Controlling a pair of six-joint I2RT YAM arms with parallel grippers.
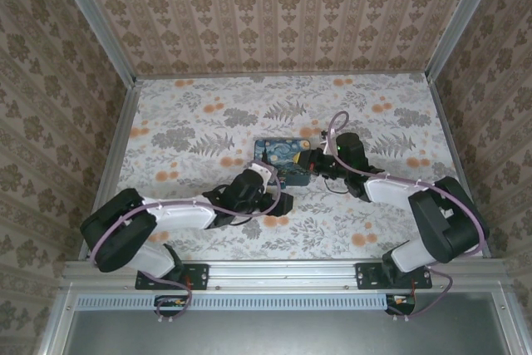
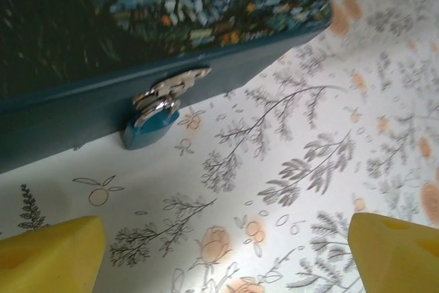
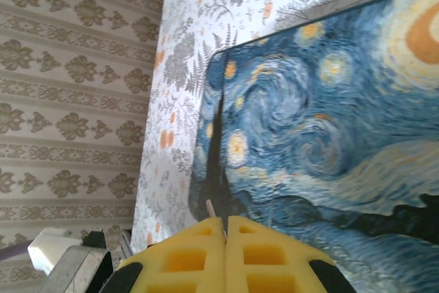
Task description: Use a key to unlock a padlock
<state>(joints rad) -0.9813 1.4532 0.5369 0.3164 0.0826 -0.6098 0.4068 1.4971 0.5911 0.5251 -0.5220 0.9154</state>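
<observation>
Floral paper covered the worktop [image 1: 208, 114] in the top external view; the starry-painted box [image 1: 278, 155] sat near its middle, with bare room to the far, left and right edges; the left gripper [image 1: 279, 203] lay just at the box's near side, and the right gripper [image 1: 312, 162] was at its right edge.

Teal showed in the left wrist view, where the padlock [image 2: 147, 129] hung from a silver hasp [image 2: 170, 89] on the box's [image 2: 103, 25] side wall, its lower end at the worktop [image 2: 309, 142] just under the box's bottom edge; the left gripper's [image 2: 223, 259] jaws stood wide, yellow pads [image 2: 48, 255] at either lower corner, with open worktop between them and the padlock.

Yellow pads [image 3: 255, 259] of the right gripper [image 3: 225, 248] were pressed together in the right wrist view, a thin pale tip of what looked like the key [image 3: 209, 206] pinched between them; they hung over the box lid [image 3: 322, 121] near its rounded edge; worktop [image 3: 178, 60] ran beyond to the patterned wall [image 3: 68, 66].
</observation>
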